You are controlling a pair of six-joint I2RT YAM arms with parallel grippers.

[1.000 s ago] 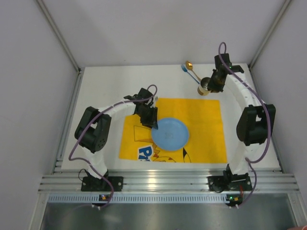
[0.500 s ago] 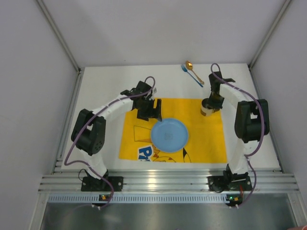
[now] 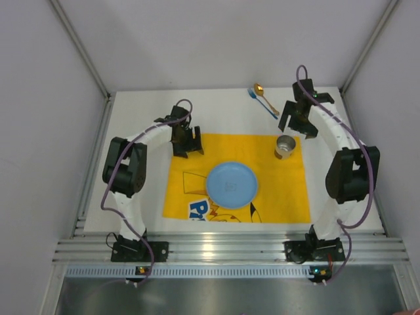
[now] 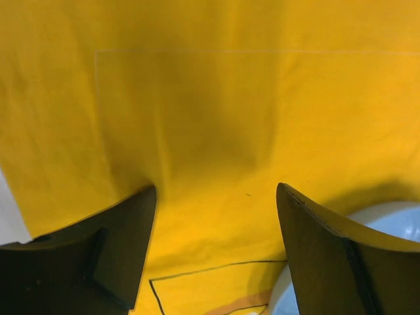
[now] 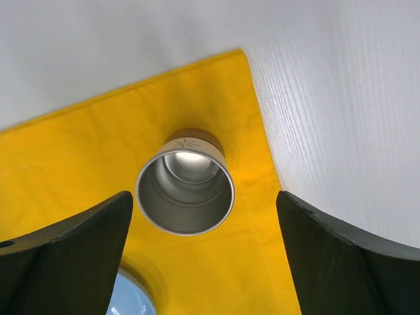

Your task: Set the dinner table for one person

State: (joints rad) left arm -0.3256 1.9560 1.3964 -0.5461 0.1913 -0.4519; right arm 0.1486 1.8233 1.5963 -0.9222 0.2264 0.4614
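On the white dinner table (image 3: 138, 125) lies a yellow placemat (image 3: 275, 190) with a round blue plate (image 3: 231, 184) at its middle. A steel cup (image 3: 285, 146) stands upright at the mat's far right corner. My right gripper (image 3: 296, 128) hovers open just beyond the cup, which the right wrist view shows as the cup (image 5: 185, 190) free between the wide jaws of the right gripper (image 5: 204, 194). My left gripper (image 3: 186, 148) is open over the mat's far left corner, empty (image 4: 215, 190), with the plate's rim (image 4: 387, 220) to its right.
A gold spoon (image 3: 266, 100) and a blue-handled utensil (image 3: 252, 94) lie on the bare table beyond the mat, near the back edge. Aluminium rails (image 3: 92, 157) and grey walls close in the table on the left, right and back.
The right gripper carried the cup onto the mat's far right corner, opened and drew back from it. The left gripper let go of the plate's edge and moved away to the far left.
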